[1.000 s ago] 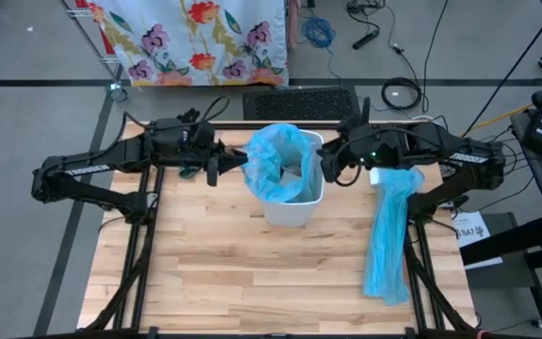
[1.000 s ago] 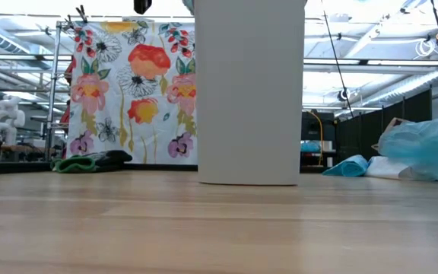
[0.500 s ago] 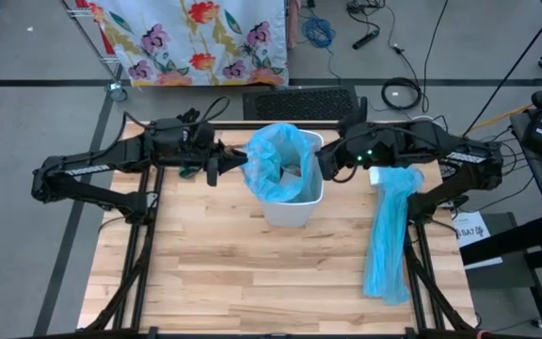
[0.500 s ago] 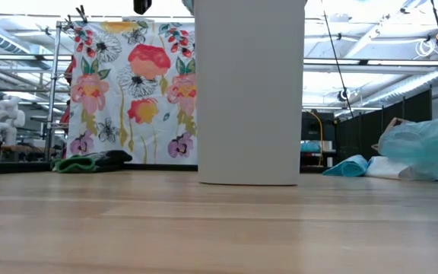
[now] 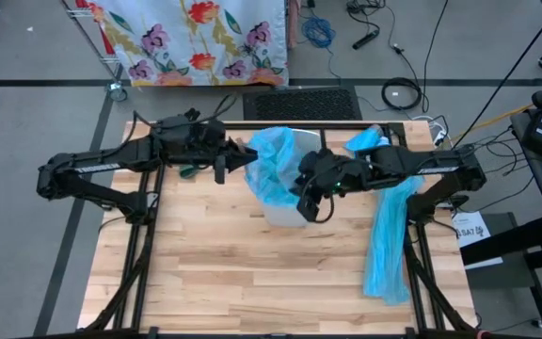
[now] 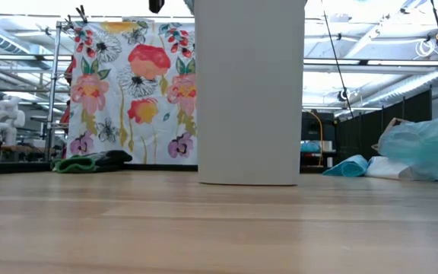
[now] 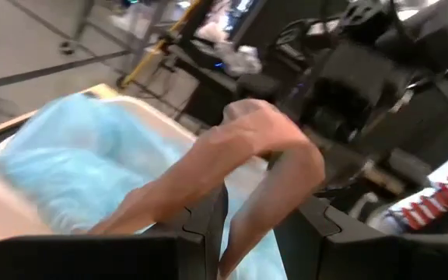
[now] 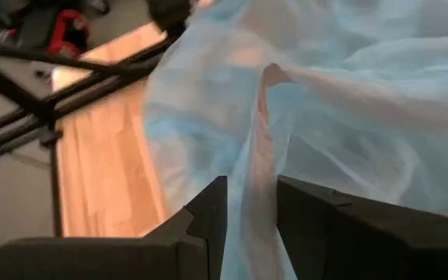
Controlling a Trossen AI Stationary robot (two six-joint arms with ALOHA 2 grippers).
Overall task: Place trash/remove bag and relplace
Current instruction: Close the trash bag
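- The left end effector [image 5: 236, 161] sits at the left rim of the white plastic bin [image 5: 290, 215], fingers nearly closed on a pinkish band of the thin light-blue plastic bag [image 5: 273, 168]; its wrist view shows the band looping up slack from between the 2 fingers.
- For this step, which looks like lifting the liner out of the bin, I judge the left pinch should stay firm and rise in step with the other side, so that the film does not tear or slip.
- The bin stands near the middle of the pale wooden plank table [image 5: 215, 273], smooth-walled, rigid and upright; in the low view it rises as a plain white block [image 6: 249, 91].
- The bag is soft, crinkled and half see-through, bunching into loose folds above the bin mouth.
- No crumpled paper or tissue trash shows in any view; whether it lies inside the bag I cannot tell.
- The right end effector [image 5: 310, 188] reaches over the bin from the right, fingers narrowed on a thin ridge of the same film [image 8: 259, 155], which runs between them in its wrist view.
- Pulling straight up and slightly inward seems wise, to keep the light bin from tipping.
- A long light-blue plastic strip [image 5: 389, 245] lies limp on the table's right side, well apart from the bin, hanging in soft pleats.
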